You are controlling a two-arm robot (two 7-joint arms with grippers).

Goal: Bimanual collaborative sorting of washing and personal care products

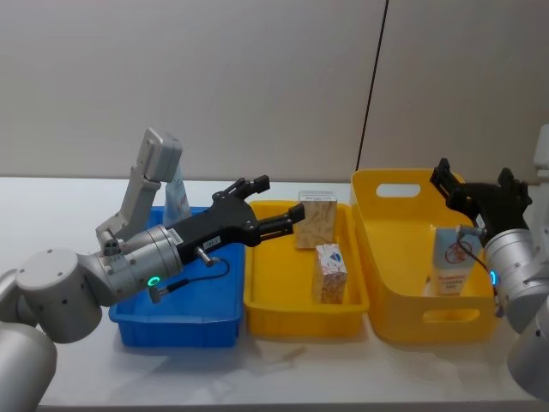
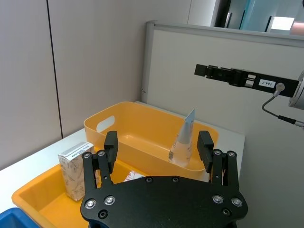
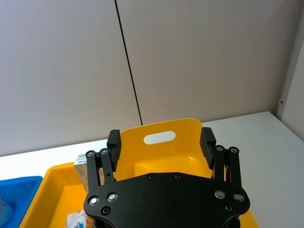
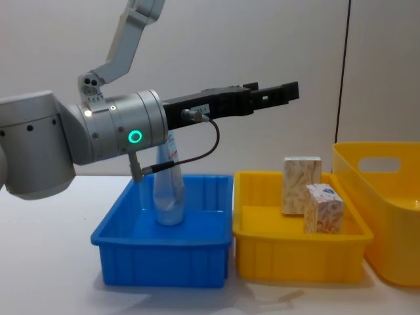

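Left gripper (image 1: 276, 202) hangs in the air over the right edge of the blue bin (image 1: 176, 330) and the left edge of the yellow tray (image 1: 300, 319). It reaches right and far, about level in the chest view. Its fingers are spread wide with nothing between them.

Right gripper (image 1: 473, 178) is up over the far right part of the large yellow bin (image 1: 403, 177). Its fingers are also spread wide and empty.

The larger tube (image 1: 450, 259), light blue with a red circle logo, is inside the large yellow bin at its near right, close to the wall. It stands upright, long axis vertical with a slight lean. The flat sealed end is up and the wider end down, clearest in the left wrist view (image 2: 182, 140).

The smaller tube (image 4: 168, 191) is in the blue bin, at its far left. It is upright with the long axis vertical and the rounded wide end down on the bin floor. Its upper part is hidden behind the left arm in the chest view. In the head view only the top pokes out beside the arm (image 1: 177, 196).

Two boxes stand in the yellow tray, on the right side, both on end with the long axis vertical. The far box (image 1: 313, 223) is taller, with a tan speckled face toward the robot. The near box (image 1: 330, 273) is shorter, white with orange-red speckle, and turned a little so a corner faces near. They stand close, but I cannot tell if they touch.

The bins sit in a row on the white table (image 1: 283, 378): blue on the left, tray in the middle, large yellow bin on the right.
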